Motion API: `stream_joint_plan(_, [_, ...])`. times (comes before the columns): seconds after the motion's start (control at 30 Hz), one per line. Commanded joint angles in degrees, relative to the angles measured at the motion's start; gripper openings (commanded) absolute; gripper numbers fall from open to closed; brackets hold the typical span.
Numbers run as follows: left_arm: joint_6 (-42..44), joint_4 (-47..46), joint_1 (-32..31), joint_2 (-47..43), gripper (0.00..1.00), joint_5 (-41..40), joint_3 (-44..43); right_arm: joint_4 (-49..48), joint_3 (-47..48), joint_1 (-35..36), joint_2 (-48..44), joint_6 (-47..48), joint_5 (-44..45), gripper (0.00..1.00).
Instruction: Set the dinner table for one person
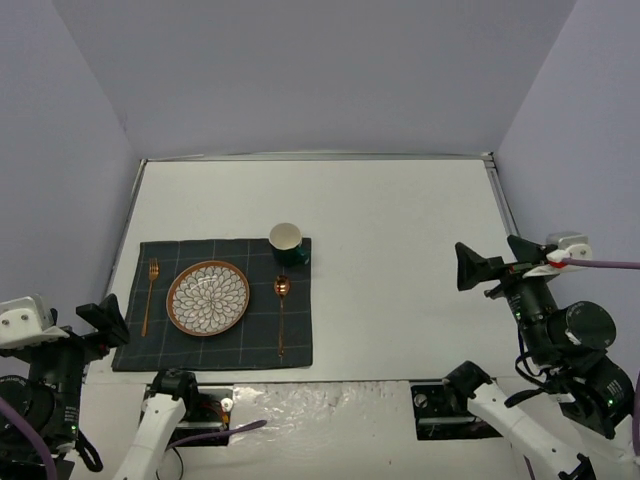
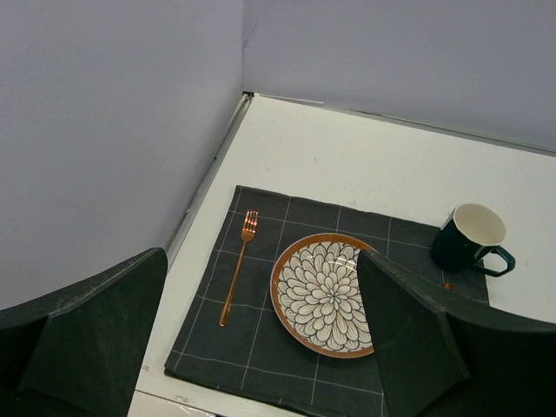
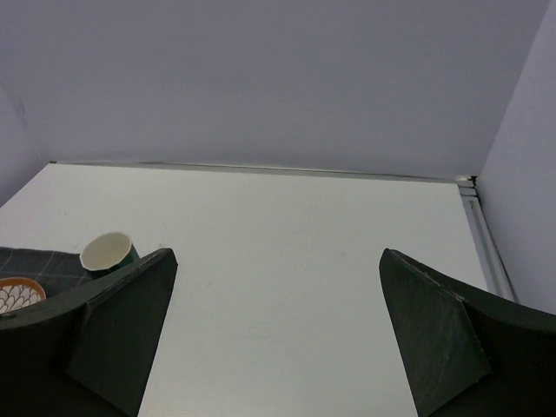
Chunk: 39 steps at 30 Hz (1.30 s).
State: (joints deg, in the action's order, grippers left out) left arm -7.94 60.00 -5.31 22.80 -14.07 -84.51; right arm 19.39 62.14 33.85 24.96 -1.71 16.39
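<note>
The left fingers (image 2: pixel 95 334) are spread wide apart and hold nothing; through the gap between them the wrist view looks down on the place setting. The right fingers (image 3: pixel 434 347) are likewise wide open and empty, raised over the right side and well apart from the setting. The white tabletop (image 1: pixel 400 230) fills the space between the walls, with thin metal rails along its edges. On its left half lies a dark grid-lined placemat (image 1: pixel 215 345). A flower-patterned plate (image 1: pixel 208 297) with a copper rim sits on the mat's middle. A copper fork (image 1: pixel 150 295) lies to the left of the plate, and a copper spoon (image 1: pixel 281 310) to its right. A dark green mug (image 1: pixel 288 243) with a pale inside stands at the mat's far right corner, seemingly partly over the edge.
</note>
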Motion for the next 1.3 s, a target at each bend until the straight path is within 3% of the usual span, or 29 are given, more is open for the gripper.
stream_joint_plan(0.0, [-4.0,4.6,-3.6,-0.8,0.88,-6.2,0.4,-0.5,0.8,0.3,-2.9,1.1,5.6,1.0])
stream_joint_plan(0.3, [-3.9,10.2,-6.9,-8.3,0.96,-10.8,2.7,0.3,-2.8,0.3,-9.9,2.2,8.1,1.0])
stream_joint_plan(0.6, [-3.5,11.6,-6.9,-10.3,0.97,-12.1,4.7,0.2,-5.1,0.3,-12.8,2.9,11.3,1.0])
stream_joint_plan(1.27, [-3.9,12.5,-6.9,-9.2,0.97,-13.8,4.0,-0.5,-5.5,0.3,-10.3,4.3,10.4,1.0])
